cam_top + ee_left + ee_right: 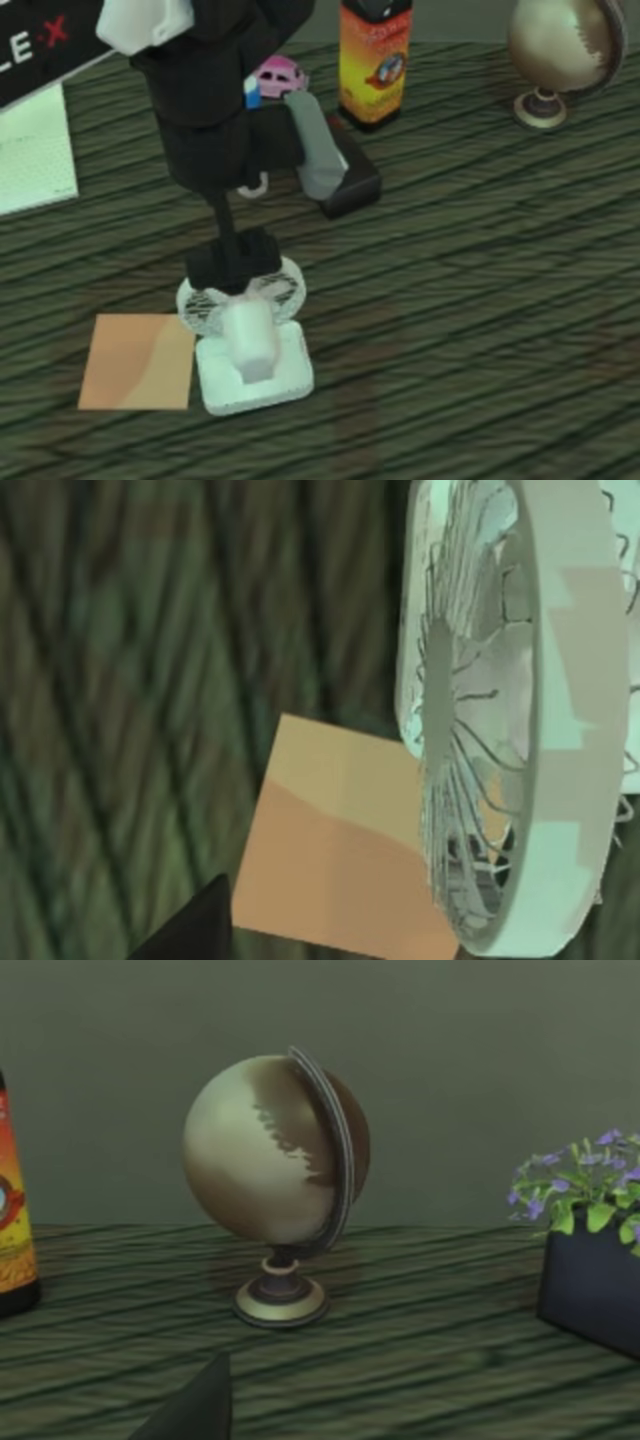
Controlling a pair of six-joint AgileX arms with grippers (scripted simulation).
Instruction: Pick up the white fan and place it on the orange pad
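Grasp step: left tool (232, 262) is sitting on the white fan (252, 340) at its grille head, fingers' state can't tell. Fan is standing on the surface, just beside the orange pad (135, 362). Next: lift, shift sideways onto pad. Right arm isn't showing.

One white fan (250, 335), one orange pad (137, 362), one globe (562, 50)

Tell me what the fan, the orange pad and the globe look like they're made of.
The white fan looks like matte moulded plastic, with a thin wire grille. The orange pad seems a thin flat sheet, maybe paper or rubber; it has no visible thickness or shine. The globe looks smooth and slightly glossy, its arc and foot metallic-looking, possibly brass.
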